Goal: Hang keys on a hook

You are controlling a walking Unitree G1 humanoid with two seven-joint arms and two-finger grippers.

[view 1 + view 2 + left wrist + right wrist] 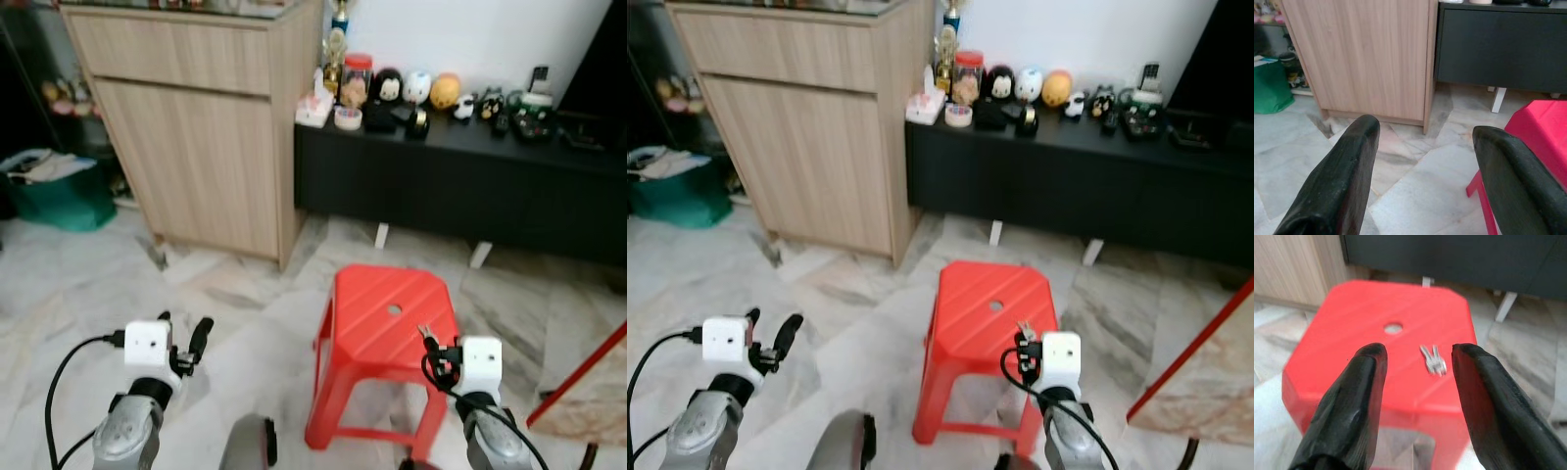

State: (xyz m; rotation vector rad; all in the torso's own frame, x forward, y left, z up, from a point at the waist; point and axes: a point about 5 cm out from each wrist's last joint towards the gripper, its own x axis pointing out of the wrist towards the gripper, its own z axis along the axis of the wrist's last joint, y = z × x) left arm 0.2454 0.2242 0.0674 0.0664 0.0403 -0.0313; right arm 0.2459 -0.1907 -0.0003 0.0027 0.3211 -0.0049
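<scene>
The left tool (pixel 186 345) hovers over the floor with its fingers wide and empty. Further right, the keys (pixel 1433 360) lie on the red stool (pixel 377 313), near its front edge. The right tool (pixel 1418 363) is wide, short of the keys and above them. It should move forward and down to the keys, then close on the ring.

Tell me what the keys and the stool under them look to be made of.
Keys: likely metal, going by their silvery, slightly shiny look, though they are small and blurred. Stool: probably moulded plastic, from its uniform red, smooth semi-gloss seat with rounded corners and a centre hole.
</scene>
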